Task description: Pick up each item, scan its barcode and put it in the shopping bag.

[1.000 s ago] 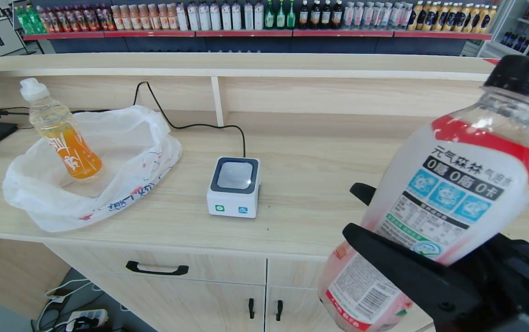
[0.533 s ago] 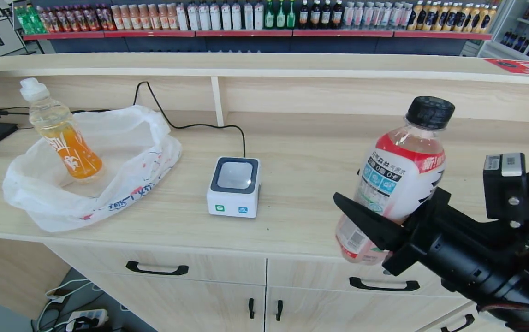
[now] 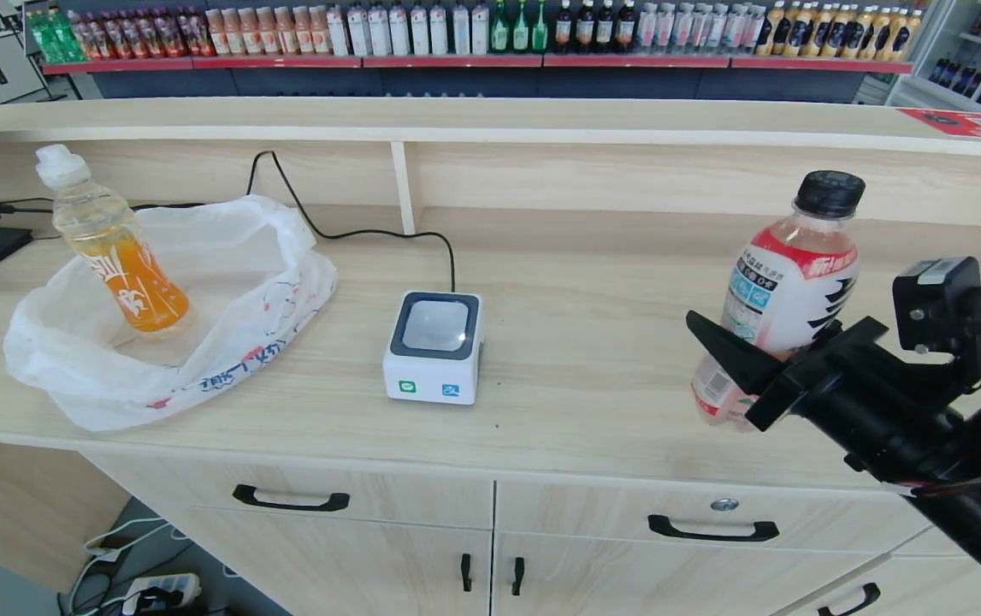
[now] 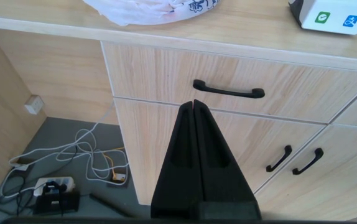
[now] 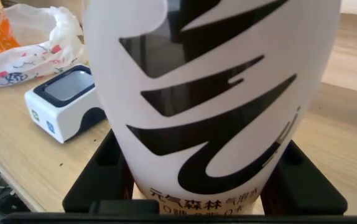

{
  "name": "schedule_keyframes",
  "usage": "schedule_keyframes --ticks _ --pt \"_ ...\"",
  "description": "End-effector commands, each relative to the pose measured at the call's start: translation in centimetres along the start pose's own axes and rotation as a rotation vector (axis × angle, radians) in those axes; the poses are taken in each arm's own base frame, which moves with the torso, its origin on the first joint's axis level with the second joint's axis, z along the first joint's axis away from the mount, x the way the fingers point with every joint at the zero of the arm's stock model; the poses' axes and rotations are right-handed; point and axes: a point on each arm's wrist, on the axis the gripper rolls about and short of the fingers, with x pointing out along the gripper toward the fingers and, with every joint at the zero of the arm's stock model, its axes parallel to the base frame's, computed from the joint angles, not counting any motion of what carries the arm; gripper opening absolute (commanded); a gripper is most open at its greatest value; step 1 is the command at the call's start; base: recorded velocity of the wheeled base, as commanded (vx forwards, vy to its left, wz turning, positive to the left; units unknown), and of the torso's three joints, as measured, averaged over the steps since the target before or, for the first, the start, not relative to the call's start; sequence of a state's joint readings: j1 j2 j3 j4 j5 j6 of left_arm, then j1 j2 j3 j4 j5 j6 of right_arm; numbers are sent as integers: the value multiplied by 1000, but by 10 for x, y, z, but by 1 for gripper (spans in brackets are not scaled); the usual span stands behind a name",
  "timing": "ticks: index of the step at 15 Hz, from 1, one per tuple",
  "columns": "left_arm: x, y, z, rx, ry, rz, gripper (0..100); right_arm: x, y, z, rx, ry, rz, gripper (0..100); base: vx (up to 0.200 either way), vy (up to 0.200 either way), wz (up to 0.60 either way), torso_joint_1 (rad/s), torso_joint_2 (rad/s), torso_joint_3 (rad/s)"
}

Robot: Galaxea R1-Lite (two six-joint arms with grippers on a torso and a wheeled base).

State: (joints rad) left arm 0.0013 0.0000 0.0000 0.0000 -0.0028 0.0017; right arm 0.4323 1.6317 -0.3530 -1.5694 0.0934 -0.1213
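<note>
A pale wooden surface [image 3: 593, 342] is stretching beneath the right tool [image 3: 764, 342], and a shelf [image 3: 456, 64] of drinks is lining the room behind. The right tool is clamping a pink bottle [image 3: 789, 291] nearly upright. Well to its left the scanner [image 3: 434, 346] is sitting, and beyond that the shopping bag [image 3: 285, 282] is cradling an orange bottle [image 3: 114, 248]. The left tool [image 4: 194, 109] is hanging pressed together, empty, before the drawers [image 4: 166, 68].

Head cam high, looking forward-down over the counter [image 3: 584, 342]. Left wrist cam low, facing the cabinet front [image 4: 166, 68]. Right wrist cam pressed close to the pink bottle [image 5: 216, 93] — the scanner [image 3: 434, 346] is shared by all three.
</note>
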Motion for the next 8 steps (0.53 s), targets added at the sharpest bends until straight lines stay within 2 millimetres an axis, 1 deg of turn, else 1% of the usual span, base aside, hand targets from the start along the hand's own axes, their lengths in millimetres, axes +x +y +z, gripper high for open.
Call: schedule_keyframes --ticks 1,4,8 --pt "0 0 0 0 0 0 0 8 -17 -2 -19 -7 -62 0 0 0 0 0 0 0" --pt "0 0 0 6 0 -2 0 14 -28 -4 -8 -9 -107 0 0 0 0 0 0 0" --pt "0 0 0 3 0 0 0 12 -33 -5 17 -8 -138 0 -200 0 0 7 8 -5"
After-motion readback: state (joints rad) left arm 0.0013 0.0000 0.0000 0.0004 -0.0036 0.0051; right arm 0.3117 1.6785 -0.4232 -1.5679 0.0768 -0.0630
